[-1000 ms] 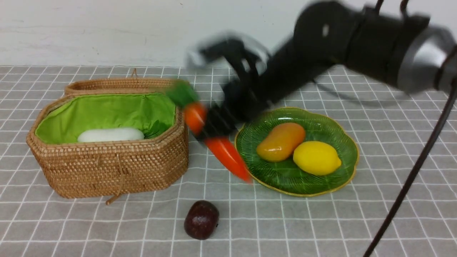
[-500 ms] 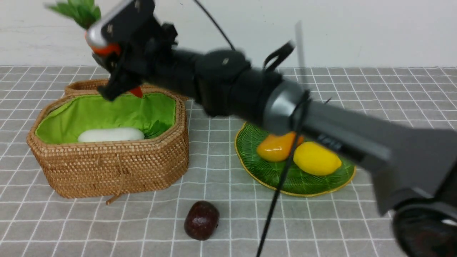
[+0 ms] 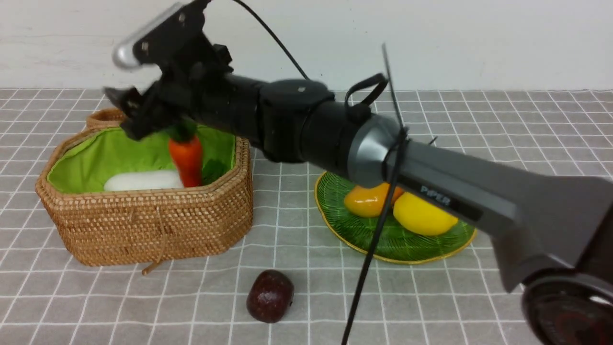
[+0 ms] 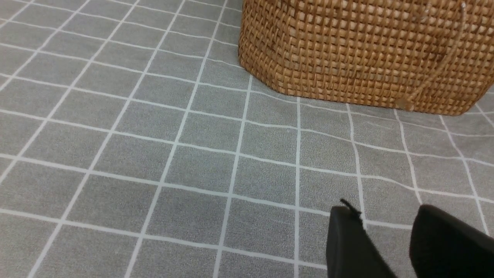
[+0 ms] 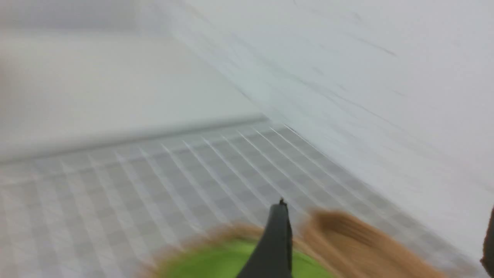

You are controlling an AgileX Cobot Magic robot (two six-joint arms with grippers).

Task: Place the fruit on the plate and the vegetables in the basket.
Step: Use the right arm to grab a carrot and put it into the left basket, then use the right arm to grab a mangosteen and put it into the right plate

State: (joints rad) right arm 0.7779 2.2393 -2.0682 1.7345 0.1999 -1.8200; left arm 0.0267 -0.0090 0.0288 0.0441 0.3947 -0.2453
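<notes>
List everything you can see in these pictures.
Basket: one, brown wicker, green lining, left.
Lid: one, brown wicker, behind basket.
Radish: one, white, in basket.
Carrot: one, orange, upright in basket.
Plate: one, green, right of basket.
Mango: one, orange-yellow, on plate.
Lemon: one, yellow, on plate.
Round fruit: one, maroon, on cloth, front.
Cloth: one, grey checked, under everything.
Right gripper: open, above basket.
Left gripper: open, over cloth.

We see the basket (image 3: 143, 230) on the left of the table (image 3: 455, 297) and the plate (image 3: 335, 225) to its right, near but apart. The lid (image 3: 100, 117) lies just behind the basket. In the basket lies 1 radish (image 3: 139, 181), and the carrot (image 3: 187, 160) is upright just right of it. On the plate, the mango (image 3: 364, 202) lies just left of the lemon (image 3: 424, 216). The round fruit (image 3: 269, 295) lies on the table in front, between them.
</notes>
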